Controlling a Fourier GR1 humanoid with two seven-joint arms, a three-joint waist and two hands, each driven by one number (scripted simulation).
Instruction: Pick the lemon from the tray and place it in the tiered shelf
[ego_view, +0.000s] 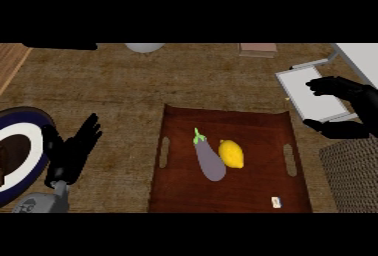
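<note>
I see the lemon (232, 153) on the brown tray (221, 197), near its middle: bright yellow, oval, long axis running up-down in view. It lies just right of a purple eggplant (210, 160), close but I can't tell if touching. Left hand (70, 152) rests left of the tray, fingers spread and up. Right hand (347, 107) is at the white shelf (310, 87), fingers stretched out over it.
</note>
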